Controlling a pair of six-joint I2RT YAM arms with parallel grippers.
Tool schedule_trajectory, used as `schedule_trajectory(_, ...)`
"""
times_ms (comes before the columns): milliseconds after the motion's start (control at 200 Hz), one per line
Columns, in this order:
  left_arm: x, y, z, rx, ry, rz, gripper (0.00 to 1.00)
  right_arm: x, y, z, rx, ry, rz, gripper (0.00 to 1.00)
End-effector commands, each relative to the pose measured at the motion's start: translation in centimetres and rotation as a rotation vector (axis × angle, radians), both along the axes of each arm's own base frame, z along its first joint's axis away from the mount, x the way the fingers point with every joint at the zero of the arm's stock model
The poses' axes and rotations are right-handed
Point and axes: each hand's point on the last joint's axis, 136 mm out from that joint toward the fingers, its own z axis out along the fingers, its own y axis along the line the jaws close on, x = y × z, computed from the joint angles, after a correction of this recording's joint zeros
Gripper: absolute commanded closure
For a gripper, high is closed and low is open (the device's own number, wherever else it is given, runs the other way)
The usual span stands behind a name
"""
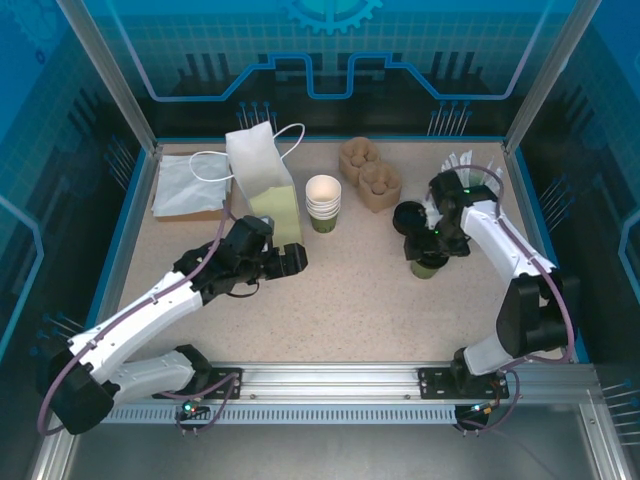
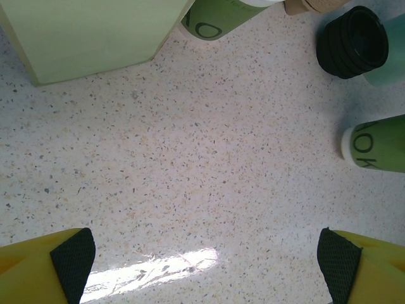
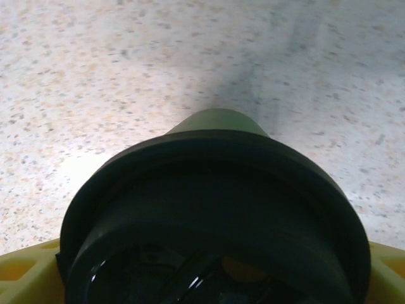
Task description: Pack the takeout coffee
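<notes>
The takeout coffee (image 1: 428, 267), black-lidded, stands at the right of the table (image 1: 350, 310) near a stack of black lids (image 1: 408, 217), between the fingers of the right gripper (image 1: 432, 247), grip unclear, while the left gripper (image 2: 205, 266) gapes wide, empty.

The left arm (image 1: 140, 320) lay stretched low from its base toward the middle of the surface (image 2: 202, 158); the left gripper (image 2: 205, 263) pointed forward and down, its jaws spread wide, with bare surface between the black pads (image 2: 73, 259); the right arm (image 1: 515, 255) rose to a bent elbow, forearm angled inward; the right gripper (image 1: 432, 240) pointed down, its yellow fingers (image 3: 25, 275) flanking the takeout coffee (image 3: 215, 209); whether they pressed it could not be told.
</notes>
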Motion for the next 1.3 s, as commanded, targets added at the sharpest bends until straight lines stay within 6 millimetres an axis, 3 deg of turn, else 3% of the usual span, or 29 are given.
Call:
schedule_trajectory(0,0.8,-0.2,1.1,0.007,-0.024,-0.01,0.05,-0.7,-2.2,-0.2,0.001,0.018,-0.039,0.12)
schedule_trajectory(260,1.0,-0.5,1.3,0.004,-0.024,-0.018,0.05,-0.7,-6.0,-1.3,0.01,0.045,-0.144,0.12)
schedule_trajectory(560,1.1,-0.6,1.5,0.008,-0.026,-0.026,0.05,-0.6,-7.0,-2.3,0.001,0.084,-0.174,0.08)
schedule_trajectory(710,1.2,-0.6,1.6,0.009,-0.03,-0.026,0.05,-0.3,-6.8,-1.5,0.018,0.052,-0.179,0.0)
schedule_trajectory(1296,1.5,-0.4,2.8,-0.005,-0.044,-0.032,0.02,-1.0,-7.3,2.4,-0.014,-0.034,-0.219,0.0)
